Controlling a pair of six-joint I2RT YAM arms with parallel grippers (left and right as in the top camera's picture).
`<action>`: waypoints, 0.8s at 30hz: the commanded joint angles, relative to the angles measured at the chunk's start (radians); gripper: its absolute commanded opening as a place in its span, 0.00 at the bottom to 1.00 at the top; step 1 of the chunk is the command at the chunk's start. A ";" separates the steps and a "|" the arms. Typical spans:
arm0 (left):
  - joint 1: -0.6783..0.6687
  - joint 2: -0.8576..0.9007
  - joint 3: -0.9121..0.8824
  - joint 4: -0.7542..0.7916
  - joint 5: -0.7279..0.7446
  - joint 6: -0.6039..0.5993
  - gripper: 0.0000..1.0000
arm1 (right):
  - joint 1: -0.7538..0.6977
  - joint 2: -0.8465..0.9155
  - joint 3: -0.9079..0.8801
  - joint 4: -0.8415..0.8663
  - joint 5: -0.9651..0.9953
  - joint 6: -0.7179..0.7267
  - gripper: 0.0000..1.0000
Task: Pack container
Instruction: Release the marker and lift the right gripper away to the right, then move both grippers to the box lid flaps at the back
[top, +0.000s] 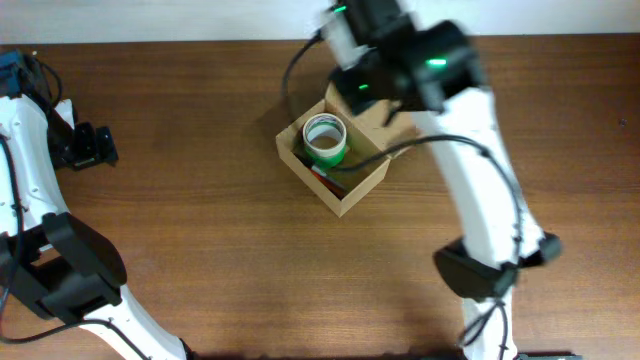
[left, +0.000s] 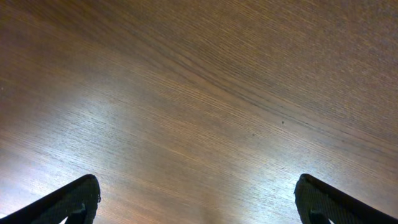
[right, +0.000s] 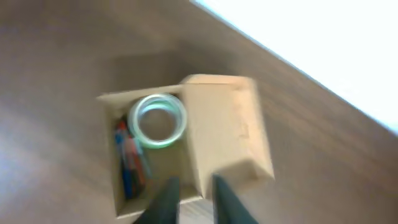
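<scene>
the container (top: 356, 188) sits centre of overhead frame, flap (right: 227, 124) open, green tape roll (top: 325, 140) inside; right gripper (right: 194, 198) by the hinge line, fingers nearly together, blurred, can't tell if pinching; left gripper (left: 198, 193) spread wide, empty, far left; container likely light, thin cardboard, crushable, so take the flap's free edge gently

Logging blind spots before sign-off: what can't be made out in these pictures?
- Red and blue items in the container: blurred in right wrist view; overhead, the container's near wall partly covers them.
- Flap lid: overhead, the right arm hides most.
- Right pincer: blur and bottom edge hide whether it grips.
- Left pincer: fingers cut off by left wrist view's bottom edge.
</scene>
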 joint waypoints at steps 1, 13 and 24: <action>0.002 0.009 -0.008 0.000 0.008 0.015 1.00 | -0.124 -0.106 0.003 -0.003 0.090 0.087 0.08; 0.002 0.009 -0.008 0.065 0.089 0.003 1.00 | -0.601 -0.569 -0.558 0.193 -0.046 0.151 0.04; -0.014 0.008 0.000 0.190 0.645 0.042 0.63 | -0.680 -0.474 -1.181 0.471 -0.414 0.268 0.04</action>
